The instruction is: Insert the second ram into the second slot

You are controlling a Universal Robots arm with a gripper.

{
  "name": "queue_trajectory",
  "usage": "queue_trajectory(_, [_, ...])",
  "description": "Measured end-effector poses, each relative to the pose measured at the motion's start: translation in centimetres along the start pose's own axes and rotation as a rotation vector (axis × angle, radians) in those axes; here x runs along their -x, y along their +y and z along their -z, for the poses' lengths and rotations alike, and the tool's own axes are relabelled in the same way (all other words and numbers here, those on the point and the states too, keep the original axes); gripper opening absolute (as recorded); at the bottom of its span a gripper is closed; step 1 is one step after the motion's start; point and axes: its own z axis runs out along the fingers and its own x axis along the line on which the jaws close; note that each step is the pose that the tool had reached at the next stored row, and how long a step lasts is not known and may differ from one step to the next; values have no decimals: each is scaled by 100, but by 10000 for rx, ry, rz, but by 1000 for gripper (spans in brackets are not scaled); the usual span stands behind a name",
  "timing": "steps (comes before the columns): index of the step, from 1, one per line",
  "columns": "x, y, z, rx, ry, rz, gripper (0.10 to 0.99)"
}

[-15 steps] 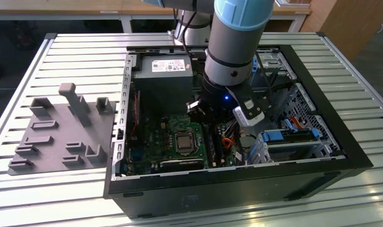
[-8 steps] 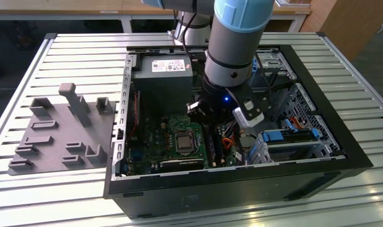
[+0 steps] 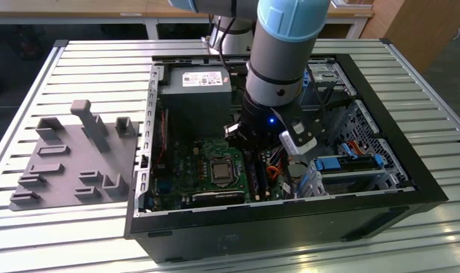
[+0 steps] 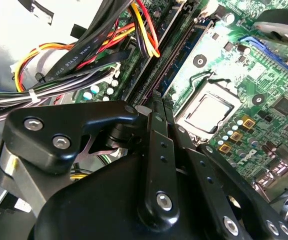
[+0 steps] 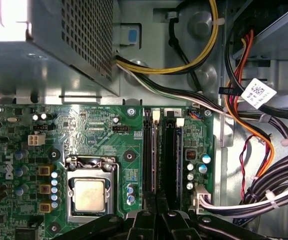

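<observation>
gripper [image 5: 156, 216], black-fingered with tips pinched narrow, is hovering over the second slot [image 5: 170, 155] where the second ram, a thin dark-chipped stick, is sitting. risk as i'm judging it: off-centre pressing is leaving one end unlatched, or fingers are snagging the bundled grey cables [image 5: 264, 195] nearby.

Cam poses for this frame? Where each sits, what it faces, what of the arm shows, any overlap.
Exterior view: off the arm, raised, looking down into the open PC case; the arm reaches inside.
First wrist view: on the arm, facing the motherboard squarely; the hand sits over the RAM slots.
Second wrist view: on the arm, oblique across the board; the hand's black linkage shows.
Shared: all three show the CPU socket.
</observation>
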Motion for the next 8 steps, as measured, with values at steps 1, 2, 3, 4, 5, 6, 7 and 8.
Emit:
queue_trajectory(1, [0, -2, -1, 0, 3, 0, 118])
queue_trajectory(2, [0, -2, -1, -2, 5, 0, 118])
queue_trajectory(3, [0, -2, -1, -3, 6, -1, 118])
queue_trajectory(4, [0, -3, -1, -3, 6, 0, 118])
queue_trajectory(5, [0, -3, -1, -3, 6, 0, 118])
queue_trajectory(6, [0, -3, -1, -3, 6, 0, 118])
queue_trajectory(7, [0, -3, -1, -3, 6, 0, 118])
queue_trajectory(8, [0, -3, -1, -3, 6, 0, 118])
